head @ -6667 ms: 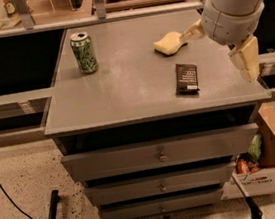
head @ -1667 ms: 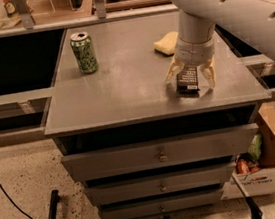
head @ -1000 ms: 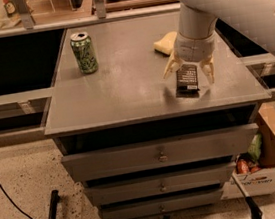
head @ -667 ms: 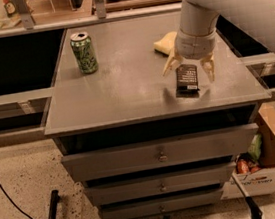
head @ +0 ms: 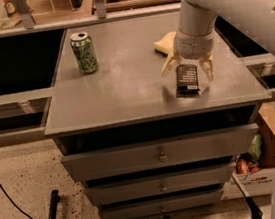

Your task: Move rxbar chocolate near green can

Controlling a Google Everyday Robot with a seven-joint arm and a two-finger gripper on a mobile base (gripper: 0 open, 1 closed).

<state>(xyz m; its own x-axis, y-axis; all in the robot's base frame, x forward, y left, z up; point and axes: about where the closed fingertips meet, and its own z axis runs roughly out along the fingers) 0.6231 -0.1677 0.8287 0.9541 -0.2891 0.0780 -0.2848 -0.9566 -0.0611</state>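
The gripper (head: 187, 74) now stands over the rxbar chocolate (head: 186, 80), after swinging in from beyond the cabinet's edge several seconds ago. Its two pale fingers (head: 170, 63) are spread wide, one on each side of the bar, and neither seems to touch the wrapper. Over the last second or two the fingers have crept a little higher in the view, so more of the bar's dark face shows between them than before. They have not closed.

The bar itself has not moved. It lies flat on the grey cabinet top (head: 125, 90), lengthwise between the fingers, its near end just past the fingertips toward the front edge. The yellow sponge (head: 164, 42) sits just behind the fingers on their far side, close to the wrist. The green can (head: 84, 52) stands upright well apart from the fingers, across the bare top toward the picture's left and further back.

So the approach looks done and the grasp does not. I judge that the fingers still have to settle lower and pinch the bar's long sides. The carry toward the can is all still ahead, and the can must stay upright when the bar arrives.
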